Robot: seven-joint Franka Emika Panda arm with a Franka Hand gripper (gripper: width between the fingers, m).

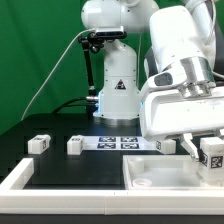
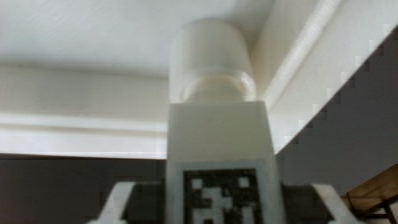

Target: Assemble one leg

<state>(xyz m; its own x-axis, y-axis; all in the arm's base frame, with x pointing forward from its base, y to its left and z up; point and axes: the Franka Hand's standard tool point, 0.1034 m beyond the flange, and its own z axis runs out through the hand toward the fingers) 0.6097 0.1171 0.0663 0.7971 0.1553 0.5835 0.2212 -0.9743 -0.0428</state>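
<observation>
My gripper (image 1: 207, 147) is shut on a leg (image 1: 211, 153), a white block with a black-and-white marker, and holds it over the right part of the large white square panel (image 1: 150, 176). In the wrist view the gripper (image 2: 221, 206) grips the leg (image 2: 221, 125) by its marker end. The leg's tip points at the round post in the panel's corner. The light fingers (image 2: 125, 203) flank the marker. Whether the tip touches the panel I cannot tell.
Two more legs (image 1: 38, 144) (image 1: 75, 146) lie on the black table at the exterior view's left, and a third (image 1: 164, 145) sits partly behind the arm. The marker board (image 1: 117, 142) lies behind the panel. The robot base (image 1: 116, 90) stands at the back before a green backdrop.
</observation>
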